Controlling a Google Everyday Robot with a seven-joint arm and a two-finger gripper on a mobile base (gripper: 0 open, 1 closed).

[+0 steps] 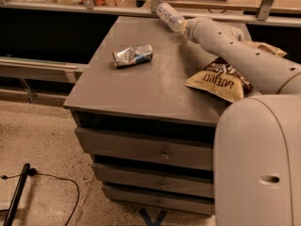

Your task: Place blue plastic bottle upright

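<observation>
The blue plastic bottle (168, 14) is held off the drawer cabinet (141, 91) above its far right edge, tilted with its free end pointing up and to the left. The gripper (181, 25) is found at the arm's tip, its fingers clamped on the bottle's lower right end. The bottle is judged light, thin-walled, smooth and easily dented, so a moderate hold around the body is advised. The crushed can (132, 55) and chip bag (218, 81) lie nearer, well apart from it.
</observation>
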